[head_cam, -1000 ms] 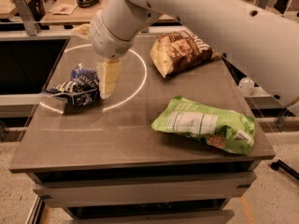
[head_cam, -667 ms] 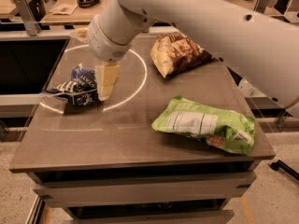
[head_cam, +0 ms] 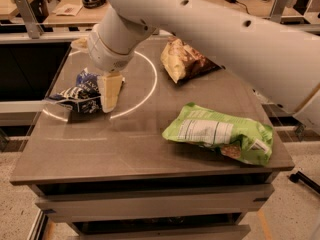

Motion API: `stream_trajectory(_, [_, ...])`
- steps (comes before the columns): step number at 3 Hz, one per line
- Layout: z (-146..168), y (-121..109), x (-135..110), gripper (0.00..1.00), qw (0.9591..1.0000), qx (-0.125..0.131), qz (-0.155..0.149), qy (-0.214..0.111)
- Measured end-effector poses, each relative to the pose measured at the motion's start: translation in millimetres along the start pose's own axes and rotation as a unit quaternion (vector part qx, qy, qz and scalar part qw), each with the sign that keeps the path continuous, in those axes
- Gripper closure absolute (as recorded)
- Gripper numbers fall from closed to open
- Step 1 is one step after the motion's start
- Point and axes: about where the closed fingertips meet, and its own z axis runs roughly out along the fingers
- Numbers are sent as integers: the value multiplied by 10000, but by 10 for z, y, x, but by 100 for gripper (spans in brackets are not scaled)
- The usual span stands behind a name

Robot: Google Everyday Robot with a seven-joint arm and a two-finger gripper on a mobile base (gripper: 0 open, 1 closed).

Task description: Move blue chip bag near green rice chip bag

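Note:
The blue chip bag (head_cam: 79, 95) lies crumpled at the table's left side, dark navy with white lettering. My gripper (head_cam: 107, 97) hangs from the big white arm (head_cam: 200, 24) and is down at the bag's right edge, touching or almost touching it. The green rice chip bag (head_cam: 220, 133) lies flat at the front right, its white label panel facing up and a brown picture at its right end. The two bags are well apart.
A brown-and-yellow chip bag (head_cam: 184, 60) lies at the back of the grey table (head_cam: 125, 154), right of centre. A white circle is marked on the tabletop (head_cam: 148, 86). Desks with clutter stand behind. The table's edges drop off to the floor.
My gripper has moved a little left and down, closer against the blue chip bag. The bags have not visibly moved.

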Motion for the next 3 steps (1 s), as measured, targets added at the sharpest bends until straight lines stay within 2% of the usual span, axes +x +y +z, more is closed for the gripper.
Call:
stream_trajectory(2, [179,29,-41,0,9997,-200,-117,-25])
stream_trajectory(3, [266,34,-58,18,9994,-246,-231,-52])
